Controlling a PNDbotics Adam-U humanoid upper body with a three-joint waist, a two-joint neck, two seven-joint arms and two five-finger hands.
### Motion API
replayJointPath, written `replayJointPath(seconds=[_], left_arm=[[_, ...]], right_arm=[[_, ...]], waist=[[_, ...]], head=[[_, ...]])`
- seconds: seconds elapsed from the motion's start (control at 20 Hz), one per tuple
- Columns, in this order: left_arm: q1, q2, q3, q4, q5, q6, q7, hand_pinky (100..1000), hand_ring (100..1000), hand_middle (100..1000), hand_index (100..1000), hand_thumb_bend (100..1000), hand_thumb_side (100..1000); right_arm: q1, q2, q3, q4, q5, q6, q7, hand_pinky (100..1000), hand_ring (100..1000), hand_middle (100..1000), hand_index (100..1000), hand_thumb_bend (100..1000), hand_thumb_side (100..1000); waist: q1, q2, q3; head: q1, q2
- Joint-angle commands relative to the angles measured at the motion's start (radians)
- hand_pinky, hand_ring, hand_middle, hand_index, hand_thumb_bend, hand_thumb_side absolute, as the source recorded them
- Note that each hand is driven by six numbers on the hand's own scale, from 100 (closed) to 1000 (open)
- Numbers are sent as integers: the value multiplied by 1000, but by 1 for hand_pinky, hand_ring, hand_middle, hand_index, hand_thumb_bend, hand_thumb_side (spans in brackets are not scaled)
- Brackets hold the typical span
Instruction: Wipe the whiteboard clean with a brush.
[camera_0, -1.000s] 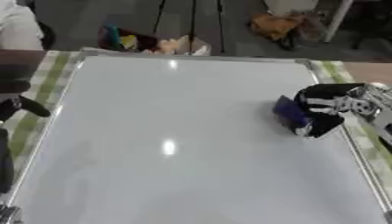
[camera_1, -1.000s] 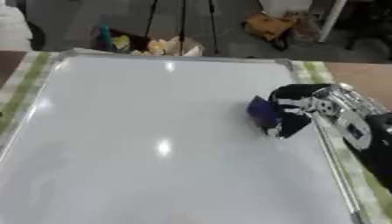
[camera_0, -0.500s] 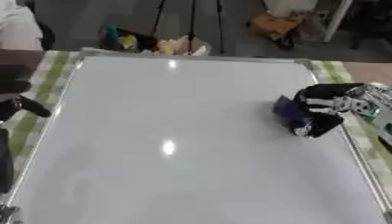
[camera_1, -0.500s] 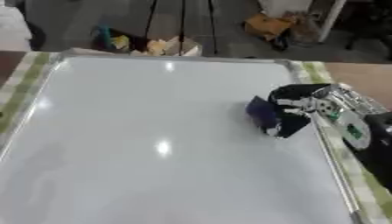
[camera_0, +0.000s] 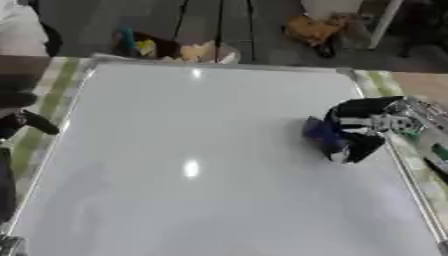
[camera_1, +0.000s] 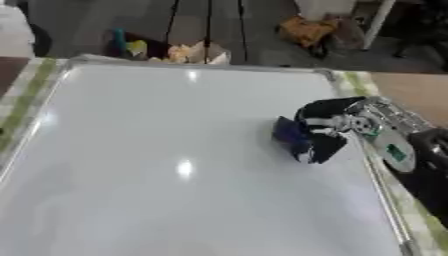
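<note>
A large whiteboard lies flat and fills most of both views; its surface looks white with light glare spots. My right hand comes in from the right edge and is curled round a dark blue brush, which is pressed on the board near its right side. The same brush shows in the right eye view. My left hand sits at the board's left edge, only partly in view as a dark shape.
The board has a metal frame and rests on a green striped cloth. Beyond the far edge on the floor stand tripod legs, a bag with coloured items and an orange object.
My right hand and the brush have stayed at almost the same spot on the board's right side. The picture has shifted only slightly.
</note>
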Motion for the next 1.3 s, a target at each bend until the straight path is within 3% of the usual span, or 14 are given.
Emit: replayJointPath(seconds=[0.05,0.5,1.3], left_arm=[[-15,3,-9,-18,7,-2,-5,424,801,682,640,100,919],[-16,3,-10,-18,8,-3,-8,424,802,681,640,100,920],[-15,3,-10,-18,7,-1,-8,423,803,681,639,100,920]], right_arm=[[-19,-21,7,-26,7,0,19,750,792,654,102,100,469],[-19,-20,7,-12,5,12,22,752,815,728,108,100,537],[-16,-25,-22,1,11,44,-1,759,833,750,110,100,587]], waist=[[1,-24,3],[1,-25,4],[6,-26,-3]], head=[[-3,-2],[-5,-7],[-6,-11]])
